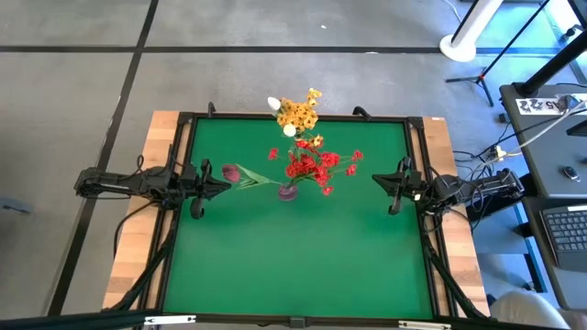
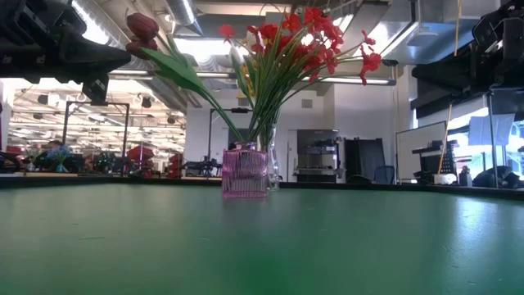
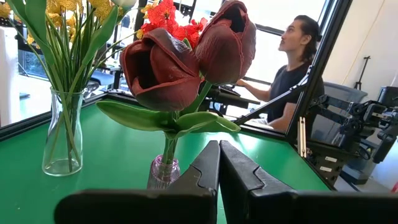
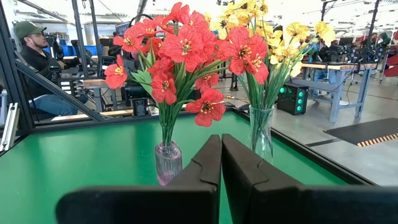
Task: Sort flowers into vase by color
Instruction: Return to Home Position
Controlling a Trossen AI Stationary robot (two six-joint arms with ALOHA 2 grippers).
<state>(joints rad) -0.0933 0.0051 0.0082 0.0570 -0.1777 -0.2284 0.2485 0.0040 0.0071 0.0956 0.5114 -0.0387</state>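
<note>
High view, looking straight down on a green bench [image 1: 293,266]. At 9 o'clock the left arm lies level and reaches inward, its left end effector [image 1: 224,181] pointing at the centre. The left wrist view shows its two dark fingers [image 3: 205,171] pressed together, gripping nothing. Just beside its tip, two dark red tulip buds [image 1: 229,171] lean toward 9 o'clock on green stems. They rise from a small ribbed violet vase [image 1: 288,192] near the bench's centre, which also holds spreading red blossom clusters [image 1: 316,167]. Just beyond the violet vase, toward 12 o'clock, a clear glass vase [image 4: 261,134] holds yellow-orange clusters [image 1: 299,112] and white buds [image 1: 273,103]. At 3 o'clock the right arm mirrors the left, its right end effector [image 1: 375,180] likewise closed and empty. A white label [image 1: 541,104] off the bench at 2 o'clock is too small to read.
</note>
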